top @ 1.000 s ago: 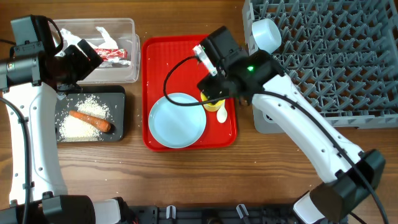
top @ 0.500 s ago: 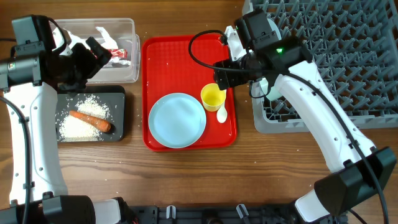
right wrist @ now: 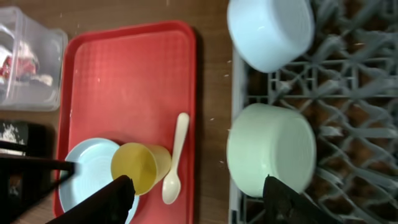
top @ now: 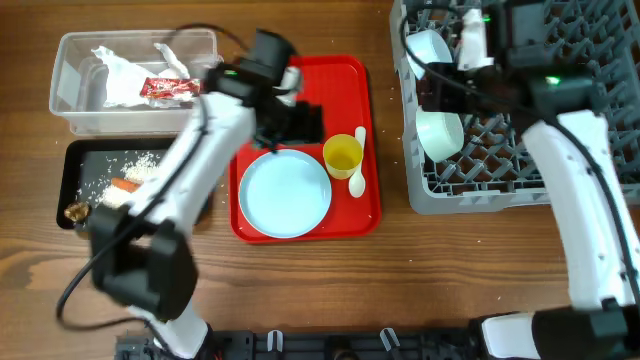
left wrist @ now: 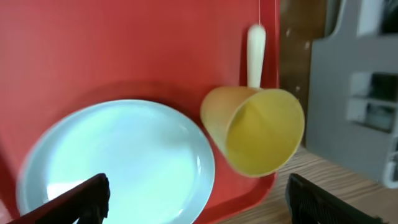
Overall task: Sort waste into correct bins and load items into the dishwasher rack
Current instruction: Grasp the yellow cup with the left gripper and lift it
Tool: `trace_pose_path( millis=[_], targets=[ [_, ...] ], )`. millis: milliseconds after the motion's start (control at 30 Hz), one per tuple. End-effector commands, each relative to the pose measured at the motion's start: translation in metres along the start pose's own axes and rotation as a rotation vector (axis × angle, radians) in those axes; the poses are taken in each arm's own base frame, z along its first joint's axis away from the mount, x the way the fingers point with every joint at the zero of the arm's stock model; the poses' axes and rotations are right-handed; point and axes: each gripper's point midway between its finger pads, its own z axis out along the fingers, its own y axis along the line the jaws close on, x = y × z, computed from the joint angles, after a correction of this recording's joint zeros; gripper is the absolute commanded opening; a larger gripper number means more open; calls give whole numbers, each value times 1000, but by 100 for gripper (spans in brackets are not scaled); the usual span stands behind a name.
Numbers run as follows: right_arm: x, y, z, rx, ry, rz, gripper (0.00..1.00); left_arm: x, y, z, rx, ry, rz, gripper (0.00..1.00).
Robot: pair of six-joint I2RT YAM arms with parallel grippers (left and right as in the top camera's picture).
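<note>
The left pincer (left wrist: 198, 186) is hovering over the red serving tray (top: 345, 90), its fingers (left wrist: 81, 200) spread wide and gripping nothing. Under it the pale blue plate (top: 285, 193) is lying flat on the tray. The yellow cup (top: 343, 156) is standing mouth-up just at 2 o'clock of the plate; whether the two are touching cannot be told. The white spoon (top: 358, 168) is lying on the tray close at 3 o'clock of the cup, with its bowl end pointing toward 6 o'clock.

The right pincer (right wrist: 198, 183) is hanging over the 9 o'clock side of the grey dishwasher rack (top: 560, 120), likewise spread and empty. Two bowls are sitting in the rack along that side: the white bowl (top: 430, 52) is near the far corner, and the pale green bowl (top: 440, 135) is at 6 o'clock of it.

The rack is resting on the tabletop (top: 400, 290) at 3 o'clock of the red tray. At 9 o'clock of the tray the clear tub (top: 70, 110) is holding the crumpled napkin (top: 115, 75) and the red-and-white wrapper (top: 170, 88). The black tray (top: 75, 165) is sitting at 6 o'clock of the tub. It is carrying the rice grains (top: 140, 160), the orange stick (top: 125, 185) and the brown scrap (top: 75, 212), and the left arm is partly covering it.
</note>
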Motion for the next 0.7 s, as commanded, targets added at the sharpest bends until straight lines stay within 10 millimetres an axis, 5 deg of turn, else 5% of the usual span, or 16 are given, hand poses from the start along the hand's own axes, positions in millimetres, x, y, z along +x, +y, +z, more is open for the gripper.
trace_pose_path(
  millis=[0, 100, 167, 233, 367, 667],
  targets=[
    [5, -2, -9, 10, 7, -11, 70, 2, -7, 38, -31, 39, 73, 89],
    [9, -3, -8, 12, 22, -8, 70, 4, -7, 58, -39, 67, 79, 78],
    [9, -3, -8, 12, 24, -6, 70, 3, -6, 62, -39, 67, 79, 50],
    [10, -3, -8, 13, 26, -5, 70, -3, -9, 63, -29, 41, 86, 39],
    [13, -3, -8, 15, 39, -5, 70, -18, -16, 67, -5, -16, 102, 31],
    [15, -4, -8, 17, 48, -4, 70, -14, -12, 81, -18, 11, 98, 11]
  ],
)
